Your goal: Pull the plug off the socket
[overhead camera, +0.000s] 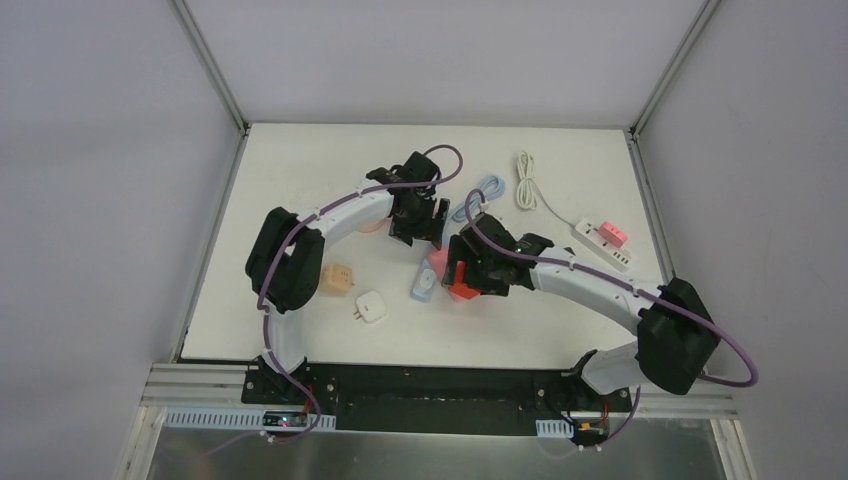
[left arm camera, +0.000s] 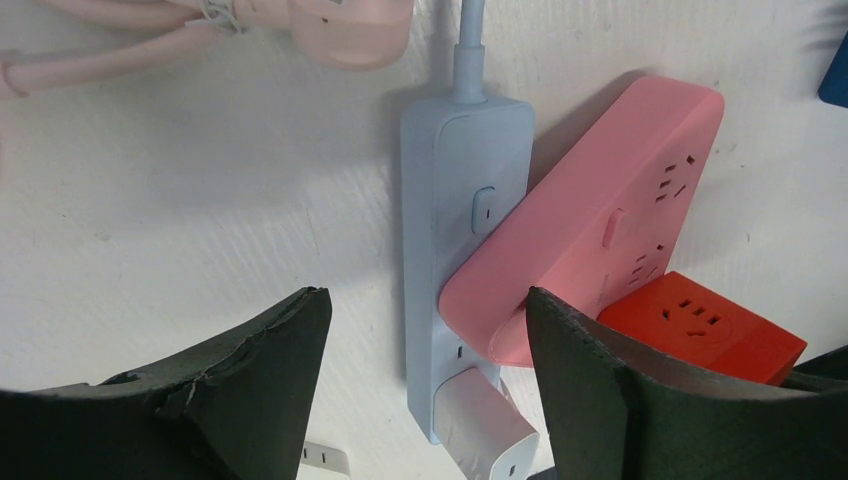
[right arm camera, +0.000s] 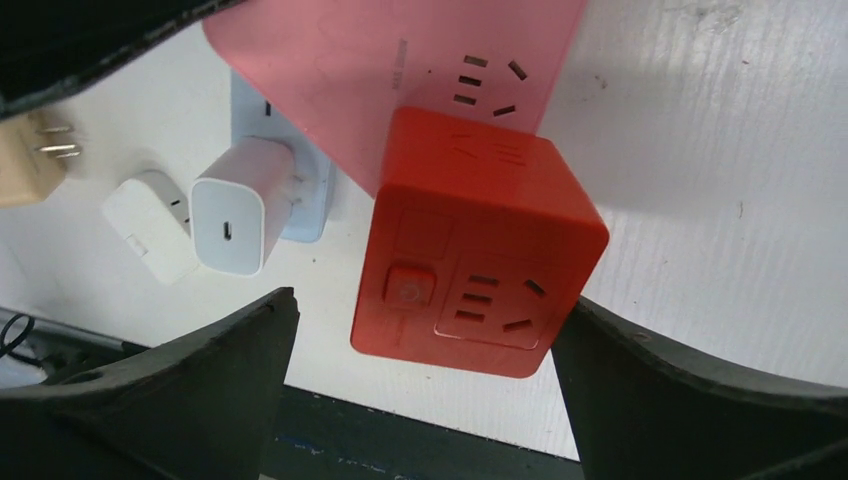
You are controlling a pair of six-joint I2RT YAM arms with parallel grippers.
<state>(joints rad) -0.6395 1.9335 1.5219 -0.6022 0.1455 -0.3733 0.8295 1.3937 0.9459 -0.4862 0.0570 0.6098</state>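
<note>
A pale blue power strip [left arm camera: 465,230] lies on the table with a white charger plug [left arm camera: 490,425] seated in its near end. A pink power strip [left arm camera: 590,220] lies slanted across it, with a red cube adapter [left arm camera: 705,325] plugged into it. My left gripper [left arm camera: 428,330] is open above the blue strip, and the charger sits clear of its fingers [left arm camera: 260,390], nearer the front. My right gripper [right arm camera: 425,300] is open around the red cube [right arm camera: 480,255], beside the charger [right arm camera: 240,205]. In the top view the left gripper [overhead camera: 420,225] and right gripper [overhead camera: 462,278] meet over the strips.
A loose white plug [overhead camera: 371,306] and a beige plug [overhead camera: 337,279] lie to the left. A white power strip [overhead camera: 603,243] with a pink adapter [overhead camera: 612,235] and a coiled white cable [overhead camera: 527,180] lies at the right. A pink cable and plug [left arm camera: 340,30] lie beyond the blue strip.
</note>
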